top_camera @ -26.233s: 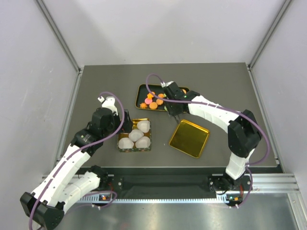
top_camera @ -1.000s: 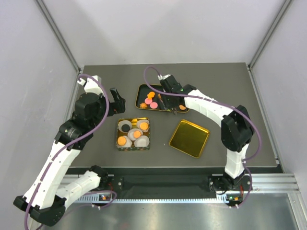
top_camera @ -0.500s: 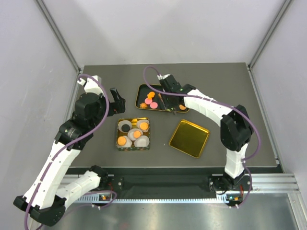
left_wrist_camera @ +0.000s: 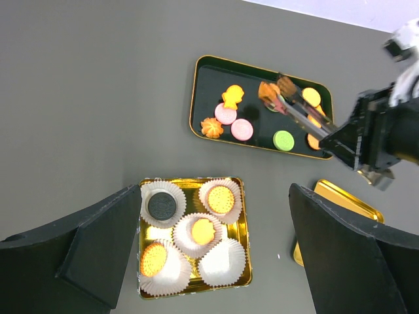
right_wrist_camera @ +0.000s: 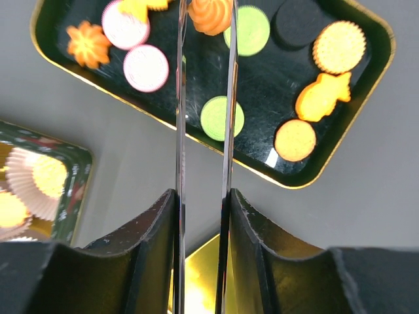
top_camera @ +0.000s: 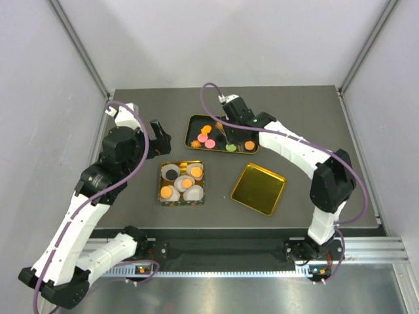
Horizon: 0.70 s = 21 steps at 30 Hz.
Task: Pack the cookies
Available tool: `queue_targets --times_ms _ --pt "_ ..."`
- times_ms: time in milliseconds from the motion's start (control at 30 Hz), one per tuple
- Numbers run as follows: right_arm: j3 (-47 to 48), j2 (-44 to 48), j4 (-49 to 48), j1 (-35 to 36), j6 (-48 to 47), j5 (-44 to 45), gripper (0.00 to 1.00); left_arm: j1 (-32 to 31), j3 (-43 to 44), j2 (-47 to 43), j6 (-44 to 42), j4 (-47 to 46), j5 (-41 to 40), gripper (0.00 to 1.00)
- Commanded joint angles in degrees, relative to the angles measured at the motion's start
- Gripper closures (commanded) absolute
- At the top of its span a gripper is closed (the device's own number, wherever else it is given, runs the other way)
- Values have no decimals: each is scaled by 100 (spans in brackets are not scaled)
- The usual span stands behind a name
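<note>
Over the black tray (right_wrist_camera: 275, 78), at 12 o'clock on the table (top_camera: 131, 104): the right gripper (right_wrist_camera: 201, 229) is clenching a pair of tongs (right_wrist_camera: 228, 131), pressing the blades nearly parallel.
Tong tips: pinching one orange swirl cookie (right_wrist_camera: 211, 14) by its edges. Whether it is clear of the tray floor cannot be told.
Remaining cookies (right_wrist_camera: 222, 118): lying loose in the tray, in orange, pink, green and one dark.
Left gripper (top_camera: 159, 139): hanging released and empty at 9 o'clock of the tray, jaws standing wide.
Gold tin (left_wrist_camera: 156, 233): sitting at 7 o'clock of the tray, with four paper cups (left_wrist_camera: 204, 195) each carrying a cookie.
Empty cup (left_wrist_camera: 222, 261): waiting at the tin's 5 o'clock corner, probably the target.
Gold lid (top_camera: 258, 188): lying at 3 o'clock of the tin, apart from it.
Risk, slip: two thin blades are gripping a ridged rim, so easing the squeeze in transit would be dropping the swirl onto the table.
Risk, crush: squeezing harder could be cracking the biscuit.
Risk, placement: the long tongs are magnifying wrist error, so a low approach could be snagging a neighbouring cup and tipping its cookie out.
</note>
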<state>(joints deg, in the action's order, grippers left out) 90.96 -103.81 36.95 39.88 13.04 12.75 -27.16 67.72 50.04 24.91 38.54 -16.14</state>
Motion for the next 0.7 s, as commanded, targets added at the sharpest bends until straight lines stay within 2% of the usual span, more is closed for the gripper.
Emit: queue_targets --times_ms 0,300,433,667 --pt "115 493 -91 -59 32 52 66 9 197 -12 -65 -251 -38 1" --pt "-428 1310 -109 64 181 -808 66 9 206 -47 -91 -233 -82 1" --pt "-842 1828 -118 554 252 -1178 66 17 215 -30 -91 -260 -91 1" --pt "-1458 2602 57 1627 489 -1249 65 9 162 23 -82 -347 -56 1"
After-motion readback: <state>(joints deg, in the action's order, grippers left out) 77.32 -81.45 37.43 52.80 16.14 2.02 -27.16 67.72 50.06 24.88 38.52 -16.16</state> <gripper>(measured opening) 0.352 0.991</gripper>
